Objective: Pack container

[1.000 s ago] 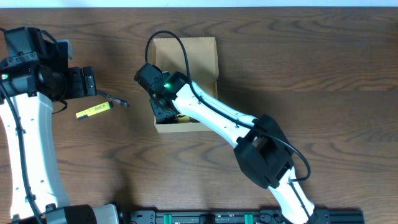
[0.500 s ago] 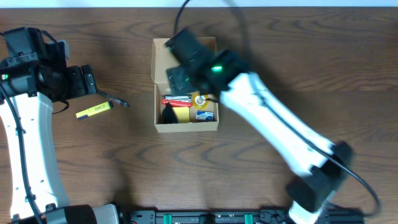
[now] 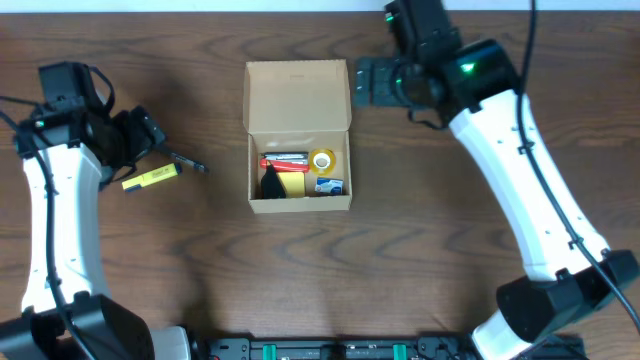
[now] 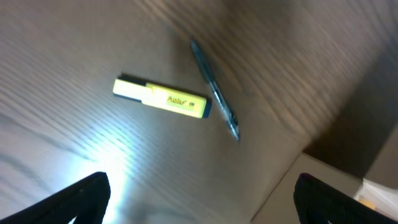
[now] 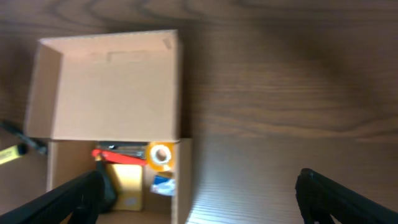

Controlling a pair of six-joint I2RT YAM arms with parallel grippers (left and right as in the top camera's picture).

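Observation:
The container is a tan cardboard box at mid-table, its flap lid folded back and open. Inside lie a red tool, a yellow pad, a tape roll and a small blue item. My right gripper hovers open and empty by the lid's far right corner; its wrist view looks down on the container with the right gripper above its right wall. My left gripper is open and empty, above a yellow highlighter and a dark pen.
The highlighter and pen lie on the dark wooden table left of the box. A corner of the box shows at the lower right of the left wrist view. The table's far edge runs along the top of the overhead view.
My right gripper has lifted out of the box and swung back and right to the lid's far corner, its jaws widening. The box contents are now uncovered. The left arm shifted slightly.

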